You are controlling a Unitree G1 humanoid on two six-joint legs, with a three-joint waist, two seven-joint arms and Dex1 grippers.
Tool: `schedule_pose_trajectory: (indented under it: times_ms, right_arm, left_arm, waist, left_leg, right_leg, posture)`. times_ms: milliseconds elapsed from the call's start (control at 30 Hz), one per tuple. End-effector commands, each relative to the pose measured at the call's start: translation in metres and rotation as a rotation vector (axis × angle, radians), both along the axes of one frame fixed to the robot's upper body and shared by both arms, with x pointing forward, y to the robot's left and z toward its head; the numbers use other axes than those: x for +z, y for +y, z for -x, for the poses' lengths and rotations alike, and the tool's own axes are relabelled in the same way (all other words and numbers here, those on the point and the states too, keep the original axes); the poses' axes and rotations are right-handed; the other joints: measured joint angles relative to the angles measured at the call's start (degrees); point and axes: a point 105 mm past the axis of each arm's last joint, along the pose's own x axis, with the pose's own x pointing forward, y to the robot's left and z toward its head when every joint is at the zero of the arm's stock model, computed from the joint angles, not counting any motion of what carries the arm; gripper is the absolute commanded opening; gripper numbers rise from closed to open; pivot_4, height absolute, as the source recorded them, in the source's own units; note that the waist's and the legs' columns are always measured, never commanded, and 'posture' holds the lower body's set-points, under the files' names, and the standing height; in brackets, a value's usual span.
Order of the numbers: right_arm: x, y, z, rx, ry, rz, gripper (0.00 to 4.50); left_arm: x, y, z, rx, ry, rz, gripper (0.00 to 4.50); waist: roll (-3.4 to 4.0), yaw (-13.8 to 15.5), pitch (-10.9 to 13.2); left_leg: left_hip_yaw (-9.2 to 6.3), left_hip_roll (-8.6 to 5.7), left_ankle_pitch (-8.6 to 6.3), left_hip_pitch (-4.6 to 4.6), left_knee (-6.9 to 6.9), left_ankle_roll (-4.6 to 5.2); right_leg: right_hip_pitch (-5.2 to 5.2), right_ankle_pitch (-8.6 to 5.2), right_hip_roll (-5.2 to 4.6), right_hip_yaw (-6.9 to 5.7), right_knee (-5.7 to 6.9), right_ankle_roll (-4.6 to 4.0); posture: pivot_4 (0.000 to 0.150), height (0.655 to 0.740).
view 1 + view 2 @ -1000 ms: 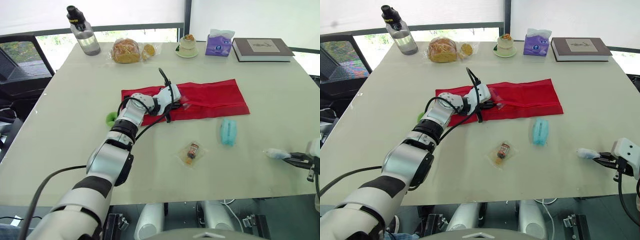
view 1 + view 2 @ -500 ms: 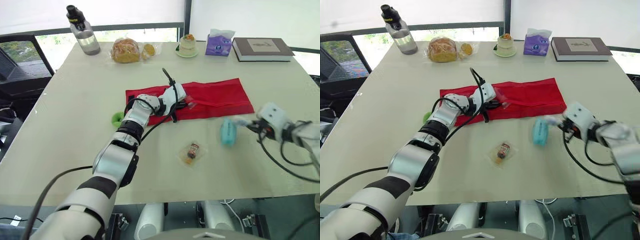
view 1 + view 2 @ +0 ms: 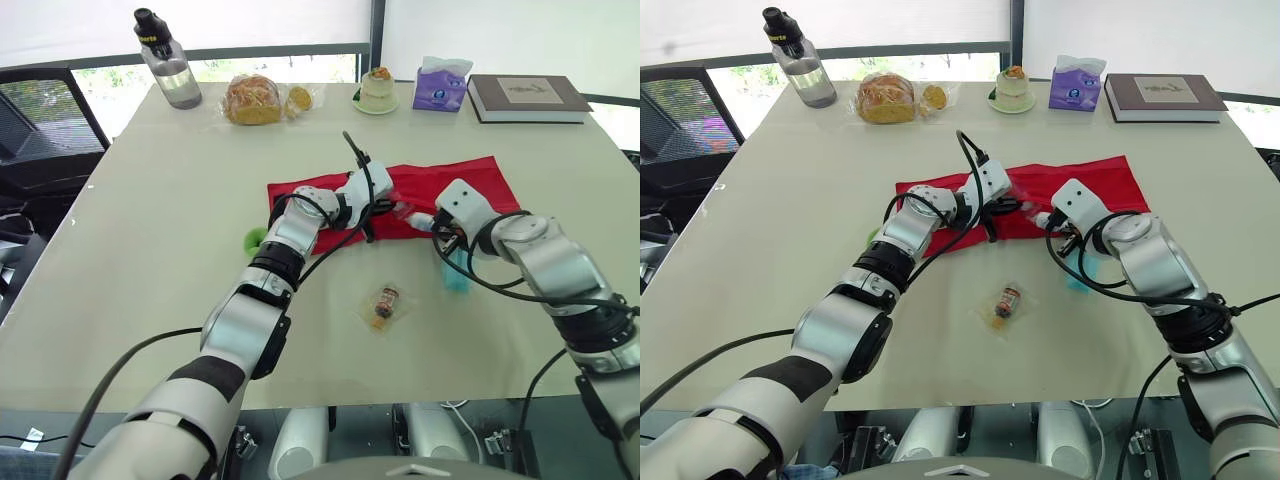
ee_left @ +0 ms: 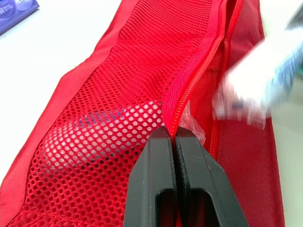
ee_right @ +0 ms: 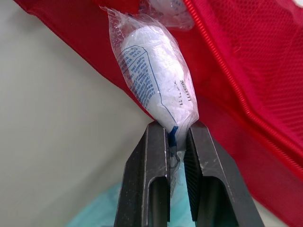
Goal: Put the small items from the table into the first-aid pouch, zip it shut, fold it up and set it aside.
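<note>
The pale surface carries the red first-aid pouch, laid out flat about midway between the near and far edges and a little toward the right edge. Its long axis runs parallel to the far edge. Its mesh pocket is unzipped, and the open zip line follows that same long axis.

The left tool reaches in from the left-edge side. Its fingers are pressed together on the lip of the mesh pocket at the zip, so the mouth is held. The right tool sits over the pouch's near long edge, just beside the left tool. It pinches the tail end of a wrapped dressing, a white roll in clear printed film.

The dressing's long axis runs on from the right tool's fingers toward the left tool, slanting across the zip line rather than lying along it. Its free end is over the red fabric at the pocket mouth, though I cannot tell whether it is past the lip.

As I judge it, the insertion turns on that heading. The mouth lies ahead of the dressing, toward the left tool and slightly toward the far edge, and the right arm is the one to push.

Two things are not yet packed. A teal item lies just beside the pouch's near edge under the right wrist, and a small sachet lies closer to the near edge. Both are nearer the right arm.
</note>
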Motion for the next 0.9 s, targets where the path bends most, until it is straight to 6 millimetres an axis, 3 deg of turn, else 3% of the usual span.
schedule_pose_trajectory:
  times_ms: [33, 433, 900]
  right_arm:
    - [0.009, -0.002, -0.005, -0.064, -0.036, -0.007, 0.05]
    - [0.007, -0.008, -0.018, -0.331, -0.007, -0.197, 0.05]
    - [0.004, -0.012, -0.005, -0.384, 0.028, -0.213, 0.05]
  left_arm:
    - [0.014, -0.007, 0.002, -0.011, -0.038, 0.045, 0.00]
    - [0.011, -0.015, 0.008, -0.038, -0.029, 0.048, 0.00]
    - [0.013, -0.017, 0.007, -0.032, -0.037, 0.056, 0.00]
  waist:
    - [0.00, 0.0, 0.0]
    - [0.02, -0.1, 0.0]
    - [0.02, -0.1, 0.0]
  left_leg:
    - [-0.01, 0.00, 0.00, 0.00, 0.00, 0.00]
    - [0.00, 0.00, 0.00, 0.01, -0.03, 0.00]
    - [0.01, 0.01, 0.00, 0.02, -0.06, 0.00]
  right_leg:
    - [0.00, 0.00, 0.00, 0.00, 0.00, 0.00]
    - [-0.02, 0.01, 0.01, 0.01, 0.03, -0.01]
    - [-0.04, 0.01, 0.01, 0.02, 0.02, -0.01]
  posture:
    - [0.150, 0.7400]
    - [0.150, 0.7400]
    - [0.150, 0.7400]
